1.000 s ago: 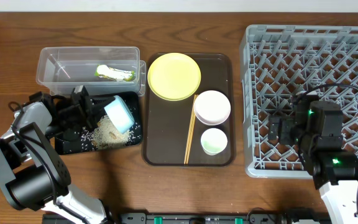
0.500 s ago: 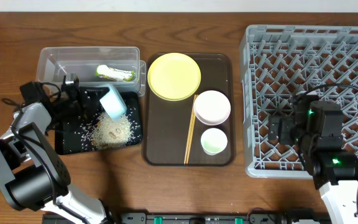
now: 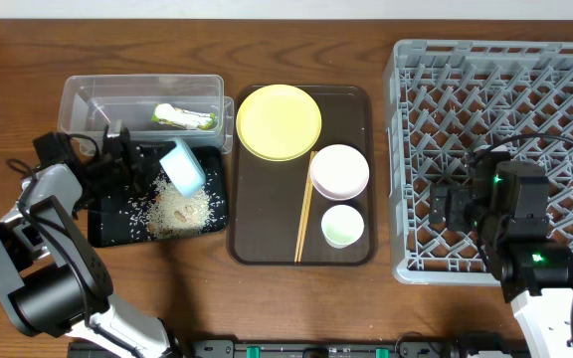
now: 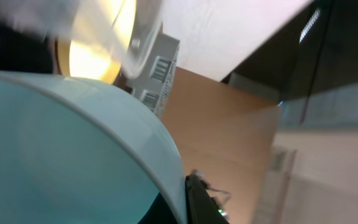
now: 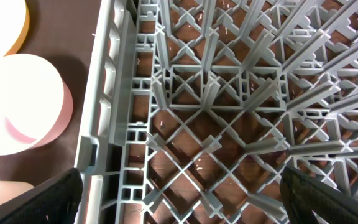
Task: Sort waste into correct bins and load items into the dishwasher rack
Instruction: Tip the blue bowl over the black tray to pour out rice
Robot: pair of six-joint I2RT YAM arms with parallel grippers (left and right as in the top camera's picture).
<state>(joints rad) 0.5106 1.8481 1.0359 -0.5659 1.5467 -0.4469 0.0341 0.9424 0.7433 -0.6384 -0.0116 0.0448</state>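
The left tool (image 3: 152, 165), grasping the blue bowl (image 3: 183, 166), has lifted it clear of the dumped rice (image 3: 179, 211), so it looks ready for the rack (image 3: 495, 48).

Brown wooden table (image 3: 296, 308), edged by what may be a pale wall (image 3: 267, 8).

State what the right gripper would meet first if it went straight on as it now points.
Most likely the dishwasher rack: the right gripper, open, points down just inside its left wall, over upright pegs and grid floor. Depth is unclear, so a peg may come first.
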